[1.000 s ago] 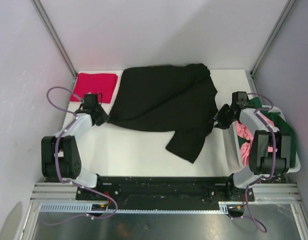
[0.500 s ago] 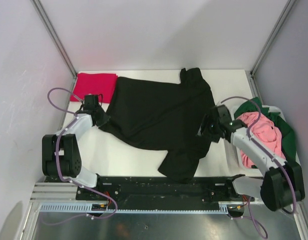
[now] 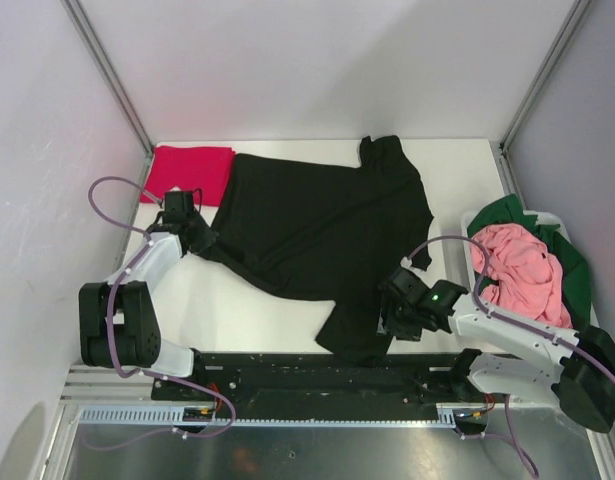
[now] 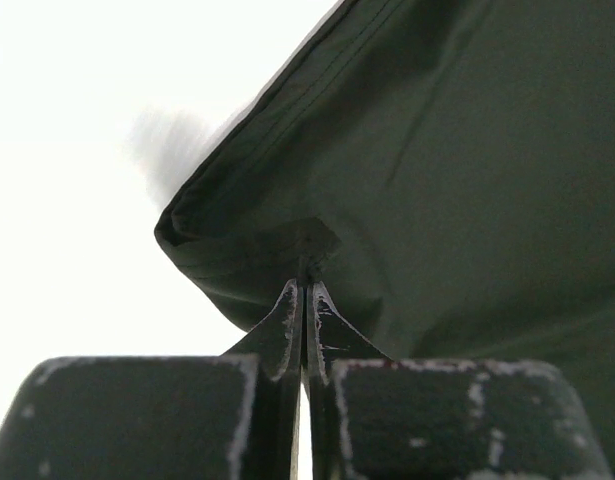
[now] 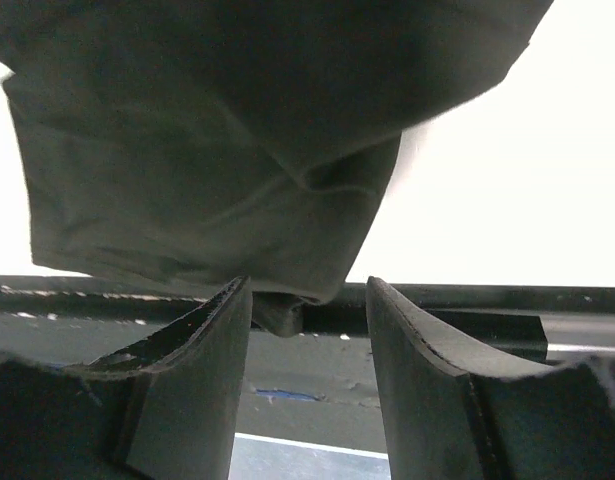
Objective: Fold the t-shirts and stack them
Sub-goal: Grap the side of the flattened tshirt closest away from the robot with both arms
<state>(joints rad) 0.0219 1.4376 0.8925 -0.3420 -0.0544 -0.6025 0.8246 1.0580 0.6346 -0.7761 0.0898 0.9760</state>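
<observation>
Black t-shirt [image 3: 322, 225] lies spread across the middle of the white table [image 3: 242, 310]. One sleeve points to the far edge. Its lowest part reaches the near edge of the table, in front of the right arm.

Left gripper [image 3: 203, 240] is at the shirt's left edge. In the left wrist view the left gripper [image 4: 305, 292] has its jaws pressed together, pinching a small fold of the black t-shirt [image 4: 437, 180] at the tips. The cloth bunches into a rounded corner just above the pinch.

Right gripper [image 3: 390, 318] is low over the near right part of the shirt. In the right wrist view the right gripper [image 5: 307, 305] has its jaws apart. A drooping corner of the black t-shirt [image 5: 207, 170] hangs down into the gap, close to the left-hand finger [image 5: 202, 335]. No grip on it; cannot tell whether cloth and finger touch.

Red t-shirt [image 3: 192, 170] lies folded flat at the far left corner, just beside the black one.

Pink t-shirt [image 3: 522, 268] and green t-shirt [image 3: 507, 212] lie crumpled in the white basket [image 3: 468, 226] at the right edge, pink on top.
</observation>
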